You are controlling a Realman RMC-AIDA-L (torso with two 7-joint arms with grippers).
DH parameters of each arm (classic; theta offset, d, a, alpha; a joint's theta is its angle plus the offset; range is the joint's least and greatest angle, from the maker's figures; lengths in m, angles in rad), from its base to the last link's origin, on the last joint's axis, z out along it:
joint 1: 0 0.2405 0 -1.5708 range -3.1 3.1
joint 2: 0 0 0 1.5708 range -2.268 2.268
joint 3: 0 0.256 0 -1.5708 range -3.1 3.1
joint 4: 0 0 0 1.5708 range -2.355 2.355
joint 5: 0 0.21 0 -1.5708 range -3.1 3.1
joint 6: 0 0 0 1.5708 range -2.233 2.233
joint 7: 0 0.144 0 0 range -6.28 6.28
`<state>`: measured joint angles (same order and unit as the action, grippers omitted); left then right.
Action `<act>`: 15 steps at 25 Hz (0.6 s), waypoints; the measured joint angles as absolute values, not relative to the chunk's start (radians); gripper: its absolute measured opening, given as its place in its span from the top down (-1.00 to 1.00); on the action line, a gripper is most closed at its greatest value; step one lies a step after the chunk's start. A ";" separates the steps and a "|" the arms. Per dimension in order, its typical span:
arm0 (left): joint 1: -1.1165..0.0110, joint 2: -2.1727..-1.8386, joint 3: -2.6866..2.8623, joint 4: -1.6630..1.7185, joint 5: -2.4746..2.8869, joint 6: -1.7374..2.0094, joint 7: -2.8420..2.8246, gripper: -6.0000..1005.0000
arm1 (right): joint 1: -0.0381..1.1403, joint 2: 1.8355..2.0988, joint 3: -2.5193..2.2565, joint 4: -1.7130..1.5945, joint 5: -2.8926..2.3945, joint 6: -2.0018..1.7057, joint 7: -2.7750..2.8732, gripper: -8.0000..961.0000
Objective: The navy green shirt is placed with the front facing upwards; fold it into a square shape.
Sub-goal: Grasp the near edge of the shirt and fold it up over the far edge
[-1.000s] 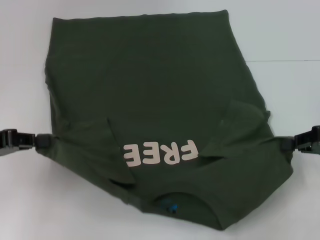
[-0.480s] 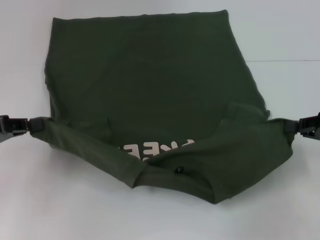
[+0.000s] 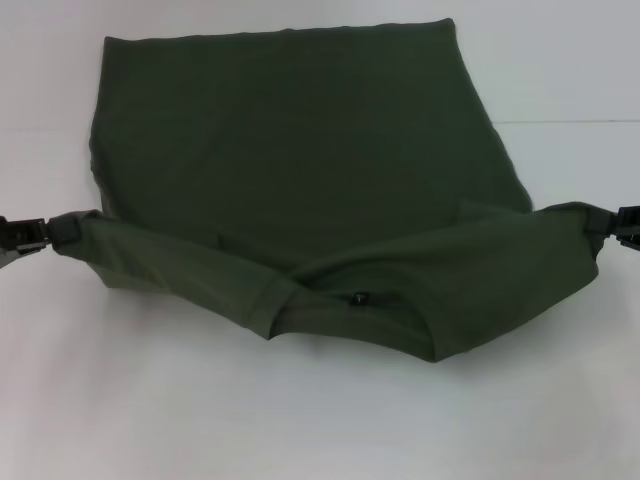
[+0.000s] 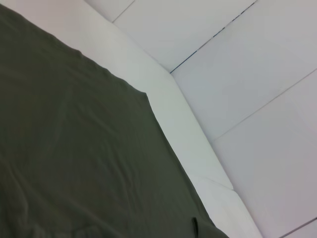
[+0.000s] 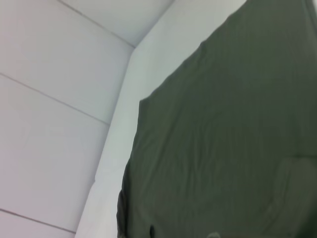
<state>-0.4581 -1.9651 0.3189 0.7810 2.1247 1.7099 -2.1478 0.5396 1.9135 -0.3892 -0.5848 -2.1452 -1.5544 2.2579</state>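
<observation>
Head view: the navy green shirt (image 3: pixel 300 170) lies spread on the white table (image 3: pixel 300 420), its near collar end lifted and folded over toward the far hem, with the left gripper (image 3: pixel 40 232) and right gripper (image 3: pixel 612 224) each clamped on a corner of that raised fold. Left wrist view: only shirt fabric (image 4: pixel 74 158) on the table (image 4: pixel 168 109) shows. Right wrist view: likewise, fabric (image 5: pixel 233 129) on the table (image 5: pixel 119 139).

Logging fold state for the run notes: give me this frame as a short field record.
item: navy green shirt, collar end raised and carried over its body
lettering: not visible
neck label: small dark tag showing on the lifted part
left gripper: jaws shut on one corner of the lifted edge
right gripper: jaws shut on the other corner
surface: white table
</observation>
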 joint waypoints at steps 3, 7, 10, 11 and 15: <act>-0.451 -1.967 0.319 0.766 2.108 1.706 -2.128 0.90 | 0.533 1.921 -0.388 -0.584 -2.122 -1.544 2.242 0.95; -0.425 -1.967 0.319 0.745 2.055 1.707 -2.089 0.90 | 0.518 1.923 -0.382 -0.583 -2.094 -1.560 2.211 0.95; -0.403 -1.967 0.319 0.731 2.018 1.722 -2.062 0.90 | 0.504 1.924 -0.378 -0.583 -2.079 -1.600 2.186 0.95; -0.397 -1.966 0.319 0.726 2.009 1.729 -2.056 0.90 | 0.498 1.924 -0.378 -0.584 -2.077 -1.617 2.177 0.95; -0.373 -1.966 0.311 0.720 1.979 1.787 -2.026 0.90 | 0.482 1.926 -0.377 -0.588 -2.075 -1.684 2.132 0.95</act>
<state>-0.3731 -1.9662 0.3112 0.7197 1.9789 1.7873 -2.0256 0.4818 1.9258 -0.3769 -0.5881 -2.0751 -1.6839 2.1322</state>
